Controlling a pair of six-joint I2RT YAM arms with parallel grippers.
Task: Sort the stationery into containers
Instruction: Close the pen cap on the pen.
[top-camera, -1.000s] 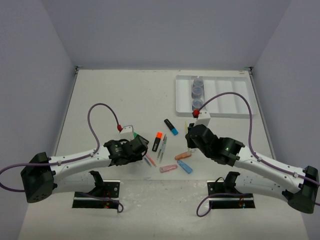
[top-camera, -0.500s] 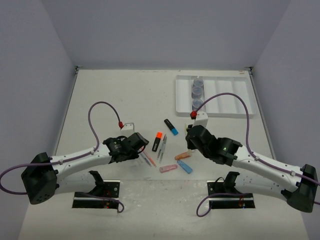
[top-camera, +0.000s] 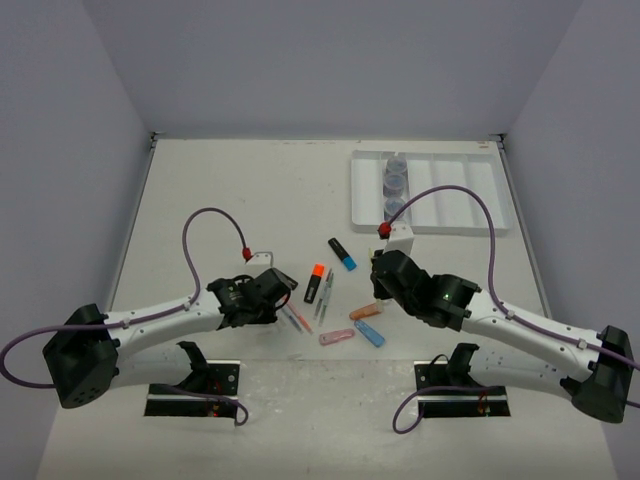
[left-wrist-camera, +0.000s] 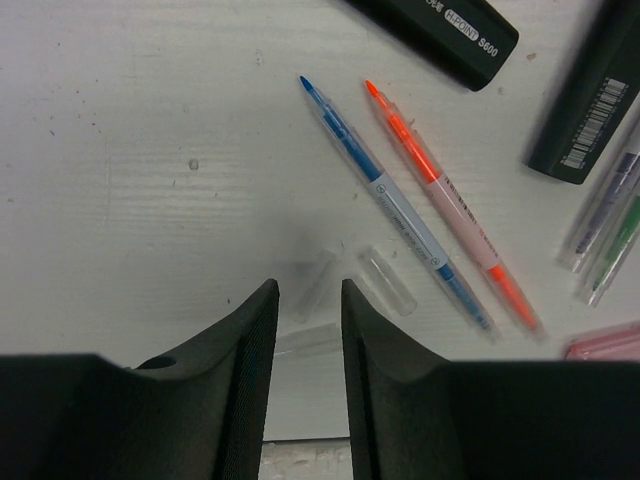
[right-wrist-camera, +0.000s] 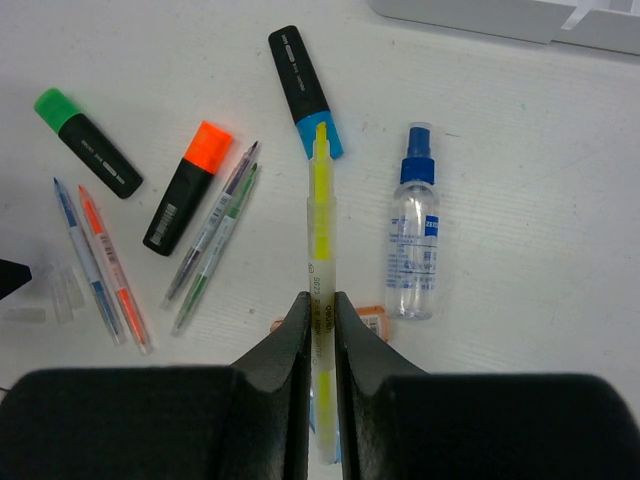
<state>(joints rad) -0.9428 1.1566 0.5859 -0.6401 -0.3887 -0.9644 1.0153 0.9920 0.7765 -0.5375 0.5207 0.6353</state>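
Note:
My right gripper (right-wrist-camera: 320, 305) is shut on a thin yellow pen (right-wrist-camera: 322, 230) and holds it above the table, beside a small blue-capped bottle (right-wrist-camera: 414, 240). My left gripper (left-wrist-camera: 310, 290) is open a little and empty, low over two clear pen caps (left-wrist-camera: 387, 281). A blue pen (left-wrist-camera: 390, 200) and an orange pen (left-wrist-camera: 450, 205) lie just ahead of it. Green (right-wrist-camera: 88, 143), orange (right-wrist-camera: 188, 187) and blue (right-wrist-camera: 304, 90) capped highlighters lie among them. The white tray (top-camera: 450, 200) at the back right holds three jars (top-camera: 396, 185) in its left half.
Pink (top-camera: 336, 337), blue (top-camera: 370, 333) and orange (top-camera: 365, 312) capsule pieces lie near the front between the arms. Purple and green thin pens (right-wrist-camera: 215, 235) lie beside the orange highlighter. The tray's edge (right-wrist-camera: 500, 15) shows at the top of the right wrist view.
My left gripper has moved slightly down and now hides the green highlighter in the top view. My right gripper has moved down a little with the yellow pen.

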